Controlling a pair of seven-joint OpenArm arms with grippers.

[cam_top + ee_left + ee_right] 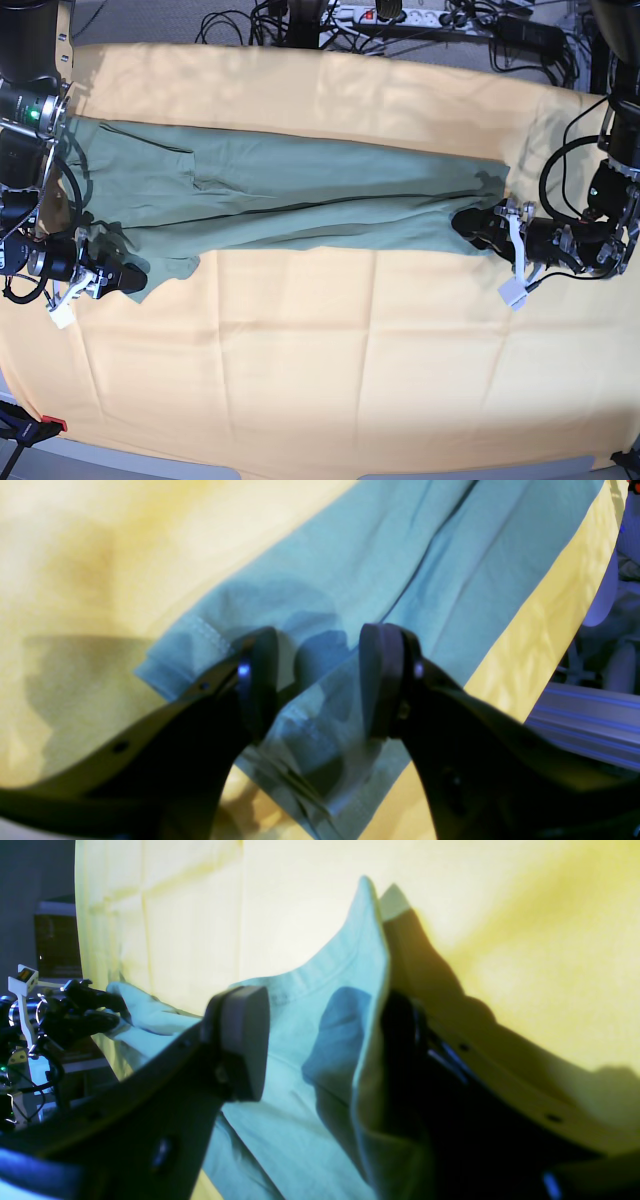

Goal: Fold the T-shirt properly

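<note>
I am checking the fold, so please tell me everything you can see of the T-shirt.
The T-shirt is plain grey-green soft knit, folded lengthwise into a long band lying across the orange-yellow cloth, wrinkled, with one long crease. A stitched hem shows at each end. The left gripper straddles one end with jaws apart; the right gripper has the other end's lifted edge between its open jaws.

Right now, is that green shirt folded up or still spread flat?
Partly folded. The T-shirt lies as a long narrow band across the yellow cloth, with a lengthwise fold line showing along its middle. It has not been folded end to end.
</note>
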